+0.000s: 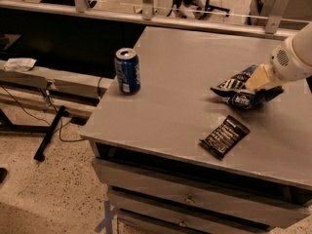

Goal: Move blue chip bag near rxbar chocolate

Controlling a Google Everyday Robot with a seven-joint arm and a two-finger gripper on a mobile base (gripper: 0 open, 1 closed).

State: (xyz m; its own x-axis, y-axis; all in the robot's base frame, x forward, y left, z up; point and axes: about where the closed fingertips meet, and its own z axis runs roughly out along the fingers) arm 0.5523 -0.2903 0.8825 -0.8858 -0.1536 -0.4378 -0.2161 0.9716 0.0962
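Currently the claw [261,86], clamped on the blue chip bag [235,89], sits at 1 o'clock of the rxbar chocolate [224,136] (near, apart).

White arm comes in from the right, angled down. Its cream two-finger gripper [254,87] is clamped on the navy foil chip bag [233,88].

Cream claw [257,87] clasping navy, white-lettered blue chip bag [234,90], black rxbar chocolate [225,136] with white text, blue can [127,71], grey table [185,67].

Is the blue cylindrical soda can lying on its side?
No, the blue soda can stands upright, far from the hand gripping the navy foil chip bag.
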